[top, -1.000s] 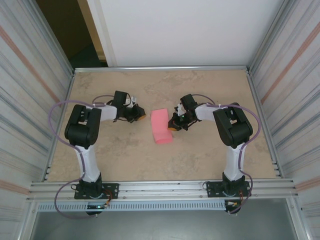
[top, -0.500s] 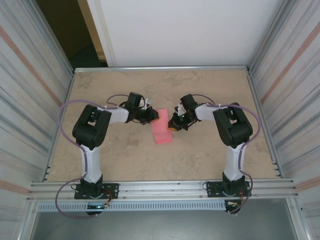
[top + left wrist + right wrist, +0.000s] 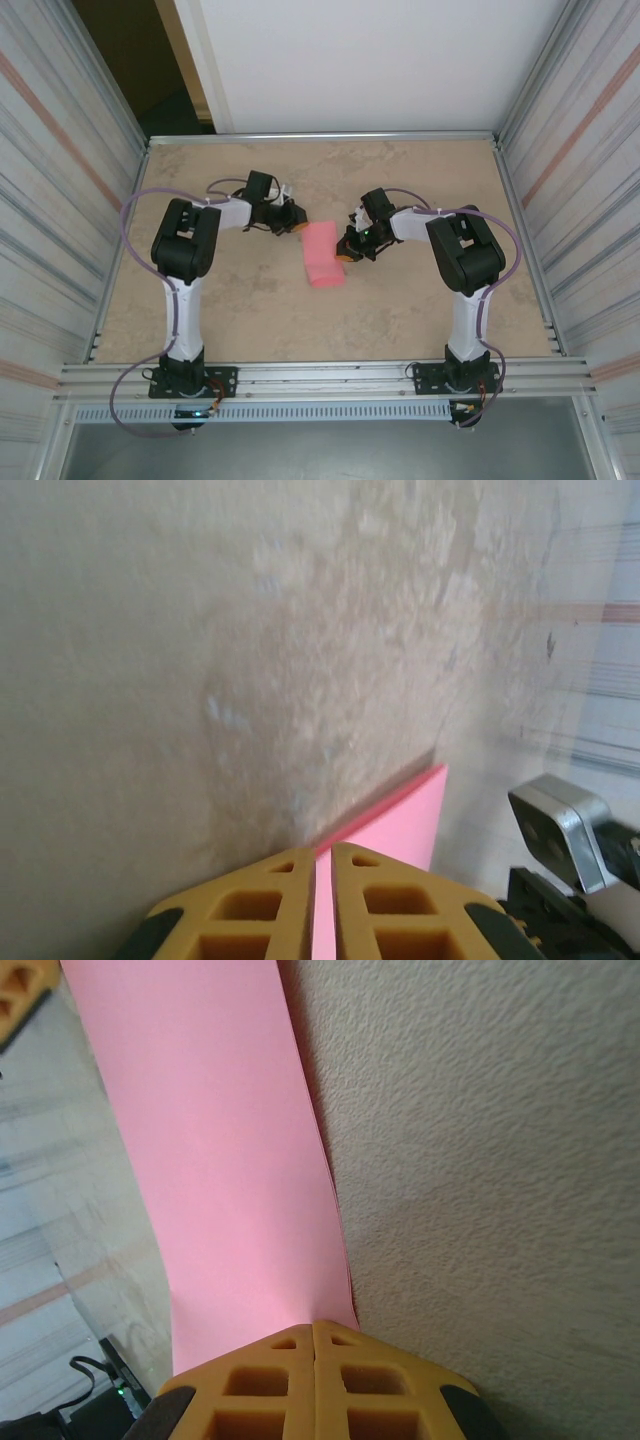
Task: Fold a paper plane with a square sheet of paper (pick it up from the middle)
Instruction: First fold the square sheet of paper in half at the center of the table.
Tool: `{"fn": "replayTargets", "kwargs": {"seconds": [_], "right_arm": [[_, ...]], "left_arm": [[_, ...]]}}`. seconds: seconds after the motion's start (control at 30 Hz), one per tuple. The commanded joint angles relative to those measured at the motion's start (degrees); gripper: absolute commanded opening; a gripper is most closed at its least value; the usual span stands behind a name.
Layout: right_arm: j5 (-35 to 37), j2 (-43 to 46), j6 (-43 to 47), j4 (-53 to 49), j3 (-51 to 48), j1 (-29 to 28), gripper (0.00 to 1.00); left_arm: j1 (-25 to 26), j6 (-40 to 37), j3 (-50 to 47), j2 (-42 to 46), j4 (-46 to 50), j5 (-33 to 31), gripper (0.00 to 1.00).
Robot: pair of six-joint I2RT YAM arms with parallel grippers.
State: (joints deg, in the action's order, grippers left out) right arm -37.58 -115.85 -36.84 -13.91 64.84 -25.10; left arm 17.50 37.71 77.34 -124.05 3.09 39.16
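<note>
You are mid-fold, I judge: the square sheet of paper (image 3: 322, 255), seemingly doubled, sits mid-bench (image 3: 400, 310), the right end effector (image 3: 344, 253) clenched on its right edge and the left end effector (image 3: 297, 225) still slightly open at its far-left corner, so next pinch that corner and bring it carefully toward the centre crease.

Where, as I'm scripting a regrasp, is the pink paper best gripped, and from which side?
Likely a thin edge, approached low from the side: the pink paper lies nearly flat, with nothing to pinch from above. The right gripper holds its right edge so, while the left gripper is still slightly open at its far-left corner.
</note>
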Motion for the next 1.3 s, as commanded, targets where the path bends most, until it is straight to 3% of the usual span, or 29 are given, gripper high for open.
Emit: {"fn": "replayTargets", "kwargs": {"seconds": [0.0, 0.17, 0.27, 0.57, 0.83, 1.07, 1.27], "right_arm": [[22.1, -10.8, -0.1, -9.4, -6.2, 0.2, 0.0], [22.2, -10.0, -0.9, -9.2, -6.4, 0.1, 0.0], [21.7, -9.4, -1.9, -8.5, -6.8, 0.1, 0.0], [20.8, -7.3, -6.0, -6.2, -8.4, -0.7, 0.0], [21.4, -8.6, -5.3, -6.7, -7.9, -0.8, 0.0], [21.7, -9.8, -4.7, -6.8, -7.8, -0.5, 0.0], [21.8, -9.6, -4.3, -6.8, -8.5, 0.0, 0.0]], "left_arm": [[-1.6, -5.4, 3.3, -2.6, 7.4, -7.1, 0.14], [-1.6, -6.6, 5.5, 0.9, 10.8, -7.4, 0.14], [-0.8, -5.9, 2.8, 7.3, 9.8, -6.6, 0.15], [7.0, 2.5, -15.8, 21.5, -0.3, -7.5, 0.15], [8.4, 0.4, -12.7, 14.7, 1.4, -9.3, 0.15], [7.3, -3.3, -5.5, 8.4, 4.4, -10.8, 0.14], [5.4, -5.3, -5.6, 5.8, 4.3, -10.0, 0.14]]}}
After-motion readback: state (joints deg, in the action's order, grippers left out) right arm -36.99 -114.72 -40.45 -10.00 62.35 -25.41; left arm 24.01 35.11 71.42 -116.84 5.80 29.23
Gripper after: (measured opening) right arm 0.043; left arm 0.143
